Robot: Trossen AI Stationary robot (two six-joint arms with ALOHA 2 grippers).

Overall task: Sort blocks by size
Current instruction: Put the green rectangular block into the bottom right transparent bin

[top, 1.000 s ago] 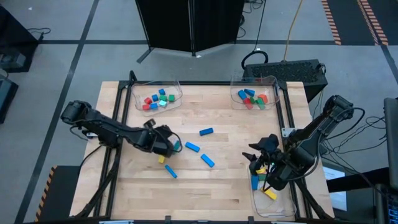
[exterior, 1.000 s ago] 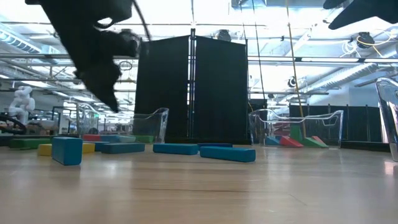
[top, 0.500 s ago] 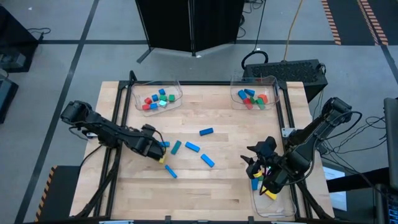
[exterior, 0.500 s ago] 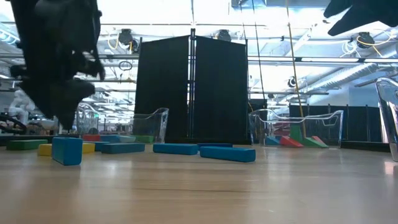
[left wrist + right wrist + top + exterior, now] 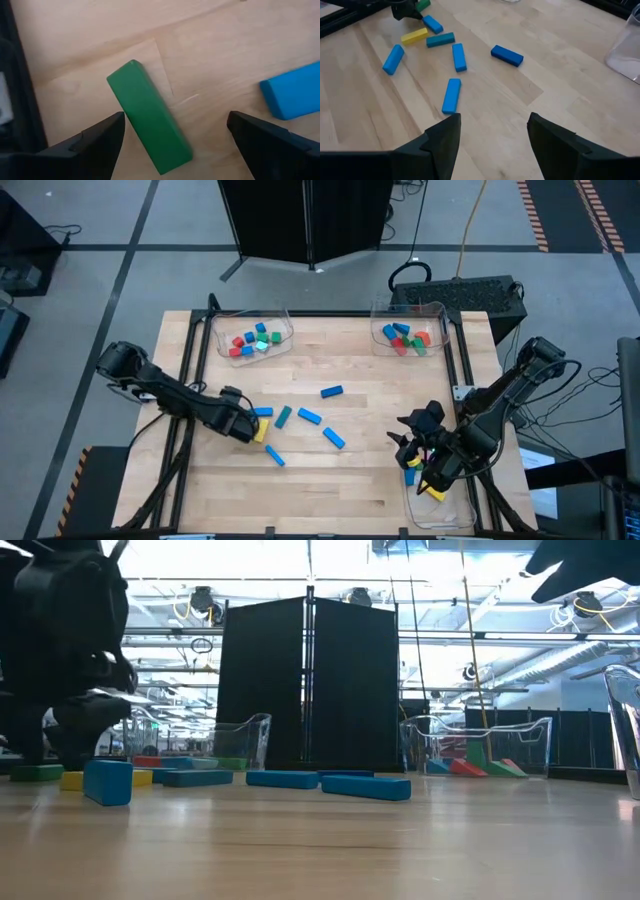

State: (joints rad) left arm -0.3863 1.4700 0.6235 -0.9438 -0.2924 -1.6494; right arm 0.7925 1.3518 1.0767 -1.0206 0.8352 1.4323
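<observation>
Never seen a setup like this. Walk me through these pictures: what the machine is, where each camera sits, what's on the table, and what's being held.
Two dark robot arms work at a wooden table. One camera looks straight down, one sits at tabletop level, and one rides on each wrist. Loose blocks lie mid-table, among them a blue bar and a yellow one. Three clear trays hold sorted blocks, such as the back left tray. The left gripper is open, holding nothing, over a green block lying on the wood. The right gripper is open and empty near the front right tray.
</observation>
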